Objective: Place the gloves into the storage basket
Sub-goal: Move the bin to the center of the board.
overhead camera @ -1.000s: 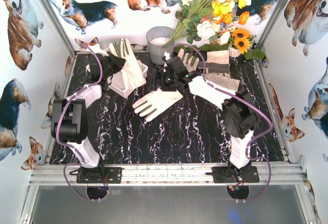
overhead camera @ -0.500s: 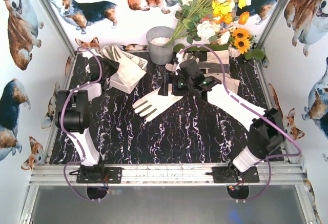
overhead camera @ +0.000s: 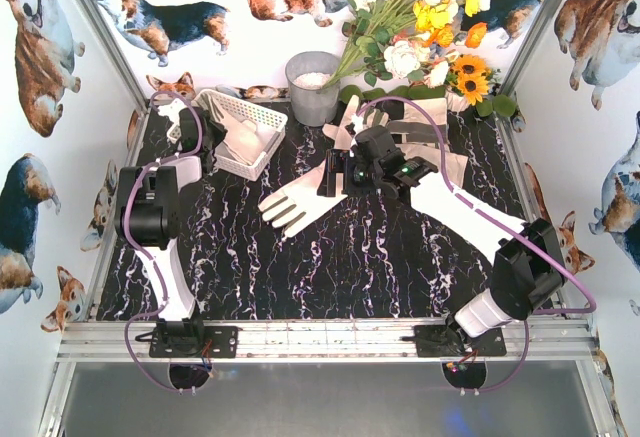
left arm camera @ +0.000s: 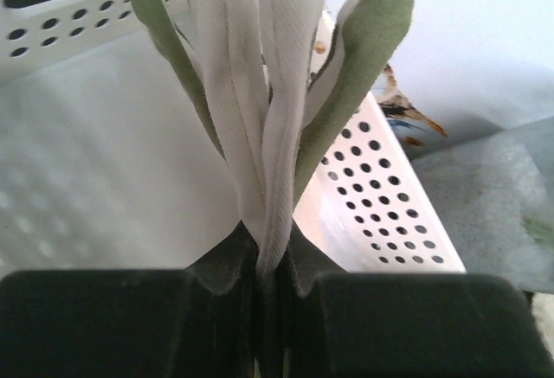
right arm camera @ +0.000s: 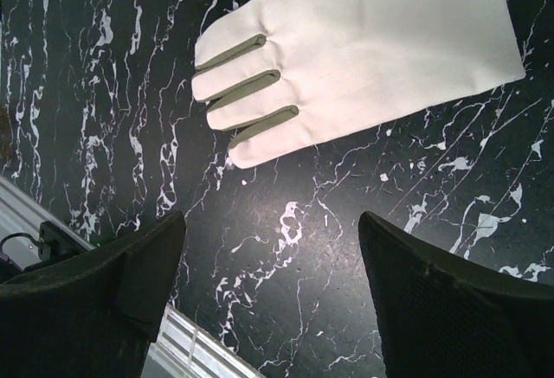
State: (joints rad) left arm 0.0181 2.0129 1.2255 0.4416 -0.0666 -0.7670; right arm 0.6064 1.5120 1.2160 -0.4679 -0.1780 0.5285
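The white lattice storage basket [overhead camera: 262, 119] stands at the back left of the table. My left gripper [overhead camera: 220, 134] is shut on a cream glove [overhead camera: 246, 144] and holds it inside the basket. In the left wrist view the glove [left arm camera: 268, 118] stands up from the gripper [left arm camera: 268, 265], with the basket's perforated wall [left arm camera: 389, 201] behind it. My right gripper [overhead camera: 330, 172] is open just above the cuff end of a second glove [overhead camera: 300, 200] lying flat mid-table. The right wrist view shows that glove [right arm camera: 363, 49] beyond the open gripper [right arm camera: 270, 240]. More gloves [overhead camera: 422, 119] lie at the back right.
A grey metal bucket [overhead camera: 313, 87] stands behind the basket's right end. A bouquet of flowers [overhead camera: 425, 27] leans over the back right corner. White walls with dog pictures close in the table on three sides. An aluminium rail [overhead camera: 320, 337] runs along the near edge.
My left gripper has lowered its glove from above the basket down into it, uncovering the basket's rim. My right gripper has swung back and right over the mid-table glove.
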